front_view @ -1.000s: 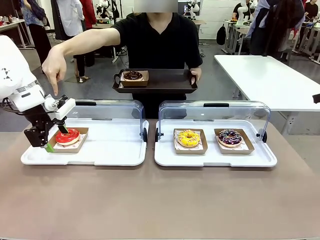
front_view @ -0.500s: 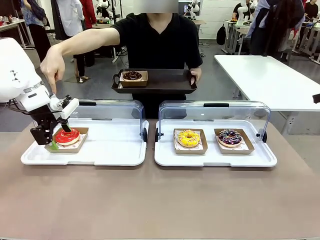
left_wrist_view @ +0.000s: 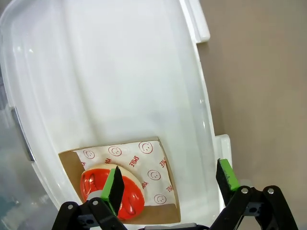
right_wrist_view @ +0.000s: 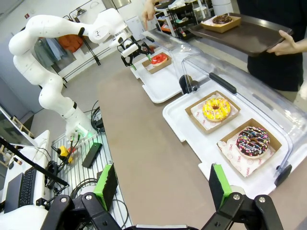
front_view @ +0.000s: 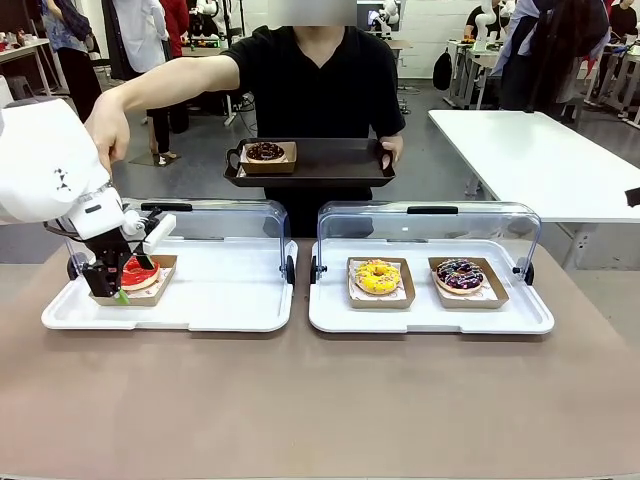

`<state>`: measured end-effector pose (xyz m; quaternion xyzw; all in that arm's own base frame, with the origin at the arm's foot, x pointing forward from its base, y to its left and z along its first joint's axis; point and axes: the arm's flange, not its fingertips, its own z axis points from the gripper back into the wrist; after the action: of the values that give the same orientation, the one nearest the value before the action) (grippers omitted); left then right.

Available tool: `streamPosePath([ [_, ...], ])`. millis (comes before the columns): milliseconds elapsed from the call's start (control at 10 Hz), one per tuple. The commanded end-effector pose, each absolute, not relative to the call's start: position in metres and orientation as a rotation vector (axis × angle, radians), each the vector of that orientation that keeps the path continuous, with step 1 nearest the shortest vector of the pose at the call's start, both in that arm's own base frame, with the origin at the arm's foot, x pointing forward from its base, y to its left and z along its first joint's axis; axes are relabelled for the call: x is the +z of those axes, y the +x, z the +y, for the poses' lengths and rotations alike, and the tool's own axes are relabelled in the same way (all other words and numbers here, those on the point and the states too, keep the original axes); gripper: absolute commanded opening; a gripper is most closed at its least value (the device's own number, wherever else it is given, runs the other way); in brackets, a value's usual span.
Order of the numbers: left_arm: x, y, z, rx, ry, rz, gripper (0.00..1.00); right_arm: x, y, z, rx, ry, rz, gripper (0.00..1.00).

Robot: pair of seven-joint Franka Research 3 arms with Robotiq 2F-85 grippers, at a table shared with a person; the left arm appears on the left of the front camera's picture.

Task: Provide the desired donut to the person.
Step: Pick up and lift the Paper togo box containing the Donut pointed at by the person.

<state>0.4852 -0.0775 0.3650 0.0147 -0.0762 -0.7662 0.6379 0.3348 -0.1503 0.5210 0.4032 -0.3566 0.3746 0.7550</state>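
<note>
The left gripper (front_view: 120,279) stands released, its jaws spread wide with nothing clamped. It is low over the near-left corner of the left white tray (front_view: 220,302). In the left wrist view one green pad (left_wrist_view: 114,188) overlaps the red-glazed donut (left_wrist_view: 134,199), and the other lies out over the tray's rim; whether that pad touches the glaze cannot be told.

The red-glazed donut sits in a brown cardboard tray (front_view: 162,268) lined with printed paper (left_wrist_view: 149,173), at the left end of the left white tray. The clear lid (front_view: 225,225) behind it is raised.

The right gripper (right_wrist_view: 163,187) is likewise released and holds nothing. It hangs high above the table (front_view: 320,400), well apart from the donuts.

The person (front_view: 315,80) stands at the far side. One arm is stretched out, with its hand (front_view: 108,128) above the left arm, pointing downward. The other hand (front_view: 392,150) holds a dark serving tray (front_view: 330,162) carrying a chocolate donut (front_view: 265,151).

The right white tray (front_view: 430,318) holds a yellow donut (front_view: 377,276) and, beside it, a dark sprinkled donut (front_view: 459,274), each in its own cardboard tray.
</note>
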Motion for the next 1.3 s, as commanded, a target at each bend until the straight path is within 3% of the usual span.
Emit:
streamPosePath([
  [0, 0.359, 0.488, -0.09, -1.733, 0.113, -0.133, 1.0, 0.521, 0.337, -0.151, 0.82, 0.894, -0.803, 1.0],
  [1000, 0.329, 0.508, -0.094, -1.701, 0.103, -0.103, 1.0, 0.521, 0.337, -0.151, 0.82, 0.894, -0.803, 1.0],
  [1100, 0.327, 0.508, -0.091, -1.697, 0.098, -0.116, 0.9, 0.521, 0.337, -0.151, 0.82, 0.894, -0.803, 1.0],
  [1200, 0.328, 0.51, -0.094, -1.704, 0.098, -0.113, 0.48, 0.521, 0.337, -0.151, 0.82, 0.894, -0.803, 1.0],
])
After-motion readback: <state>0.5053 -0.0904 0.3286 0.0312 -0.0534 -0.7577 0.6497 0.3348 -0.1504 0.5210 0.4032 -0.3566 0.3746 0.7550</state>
